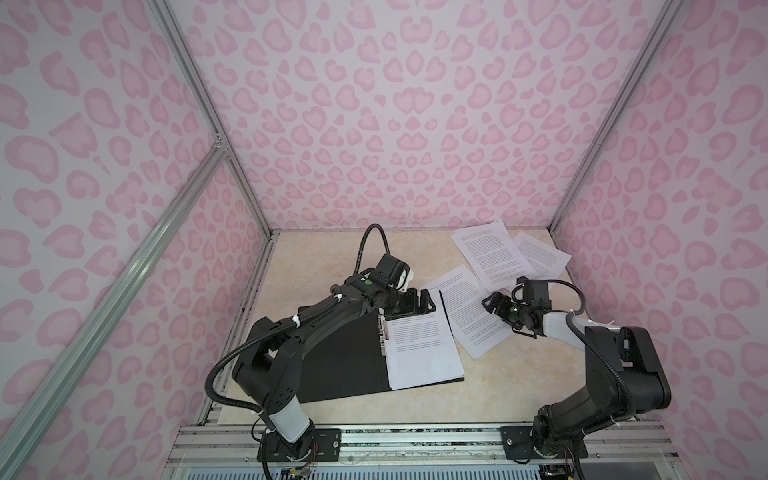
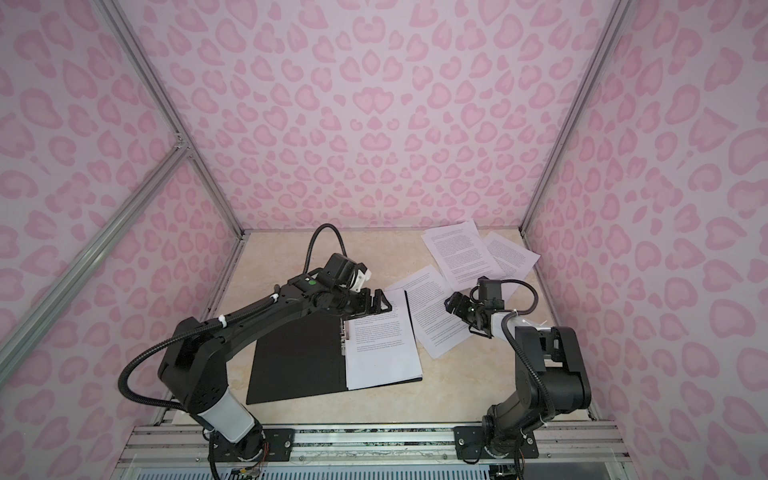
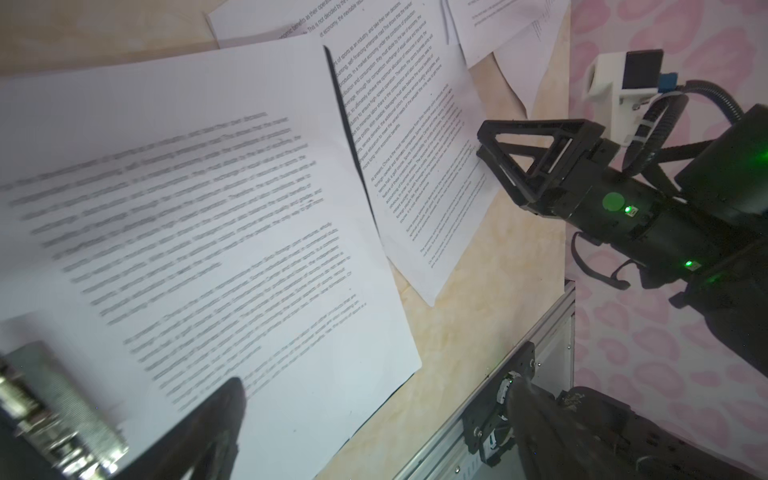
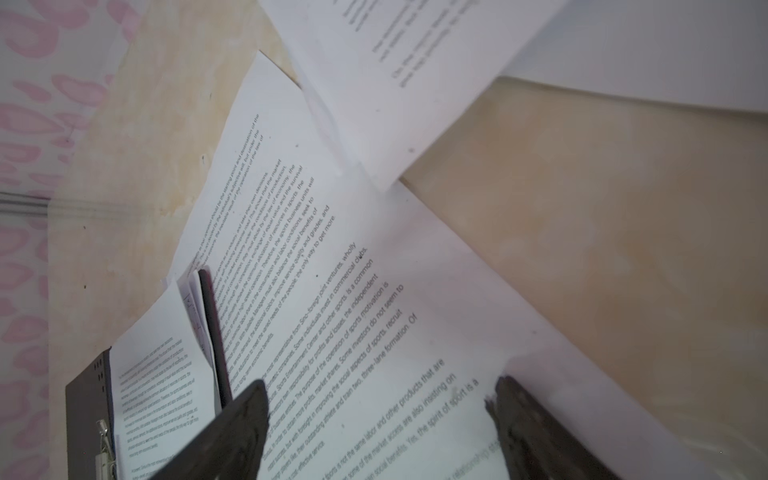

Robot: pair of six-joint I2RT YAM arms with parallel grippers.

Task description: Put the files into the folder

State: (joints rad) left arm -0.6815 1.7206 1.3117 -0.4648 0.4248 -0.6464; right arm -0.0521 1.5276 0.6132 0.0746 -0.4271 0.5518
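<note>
Two claws, one folder and at least five printed sheets are in view. The thin folder (image 1: 345, 357), black inside, lies open flat on the beige marbled bench (image 1: 299, 257) beneath the left claw (image 1: 428, 301), with its metal spine clip (image 1: 382, 336) near that claw. One white sheet of dense black text (image 1: 424, 349) rests in the folder half nearer the right claw (image 1: 488, 303). The left claw is released and empty. The right claw is also spread, grasping nothing, over a loose text sheet (image 1: 473, 324) just beside the folder. A third sheet (image 1: 434, 284) peeks out from under it. Beyond the right claw lie at least two overlapping sheets (image 1: 494, 253).
</note>
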